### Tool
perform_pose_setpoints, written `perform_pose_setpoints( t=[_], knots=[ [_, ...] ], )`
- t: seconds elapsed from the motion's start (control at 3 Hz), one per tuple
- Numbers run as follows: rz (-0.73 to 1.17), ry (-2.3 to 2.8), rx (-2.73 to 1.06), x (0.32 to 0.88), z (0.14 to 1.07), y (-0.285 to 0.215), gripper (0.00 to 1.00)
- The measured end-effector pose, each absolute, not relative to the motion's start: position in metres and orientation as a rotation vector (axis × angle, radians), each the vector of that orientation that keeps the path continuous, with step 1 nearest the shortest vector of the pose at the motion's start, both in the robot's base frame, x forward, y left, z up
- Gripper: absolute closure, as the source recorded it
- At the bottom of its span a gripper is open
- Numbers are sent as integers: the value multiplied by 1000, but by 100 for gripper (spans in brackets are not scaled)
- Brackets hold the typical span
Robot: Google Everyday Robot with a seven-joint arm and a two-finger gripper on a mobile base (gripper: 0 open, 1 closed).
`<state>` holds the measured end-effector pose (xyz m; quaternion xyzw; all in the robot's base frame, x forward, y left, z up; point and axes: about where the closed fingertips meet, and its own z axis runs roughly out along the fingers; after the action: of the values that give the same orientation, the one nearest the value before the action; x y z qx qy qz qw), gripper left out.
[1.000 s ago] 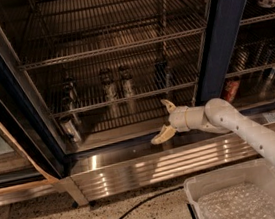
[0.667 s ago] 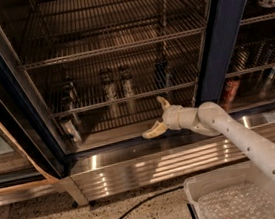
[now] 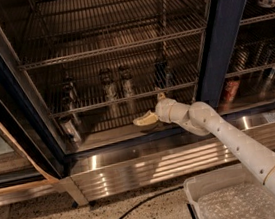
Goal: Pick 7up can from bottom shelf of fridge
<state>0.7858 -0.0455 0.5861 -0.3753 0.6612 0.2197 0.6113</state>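
Observation:
The fridge point(image 3: 225, 29) stands with its left door open, showing chrome wire shelves and a ribbed steel base. The 7up can point(image 3: 70, 130), pale and silvery, stands upright at the left of the bottom level, near the door frame. My gripper point(image 3: 153, 109) reaches into the bottom level under the wire shelf, right of the can and well apart from it. Its fingers point(image 3: 145, 119) are spread open and hold nothing.
Two pale cans point(image 3: 109, 86) point(image 3: 126, 83), a darker can point(image 3: 162, 72) and another can point(image 3: 69, 89) stand on the bottom level, under the wire shelf. A red can point(image 3: 231, 90) sits behind the right glass door. A white bin point(image 3: 230, 200) and a black cable point(image 3: 126, 216) lie on the floor.
My gripper has moved left along the bottom level, closer to the pale can. The cans have not moved.

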Motion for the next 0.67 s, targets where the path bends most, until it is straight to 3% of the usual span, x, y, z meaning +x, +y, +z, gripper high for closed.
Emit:
perform_pose_setpoints(
  t=[0.67],
  knots=[
    [431,1576,-748,804,592,-45,0]
  ],
)
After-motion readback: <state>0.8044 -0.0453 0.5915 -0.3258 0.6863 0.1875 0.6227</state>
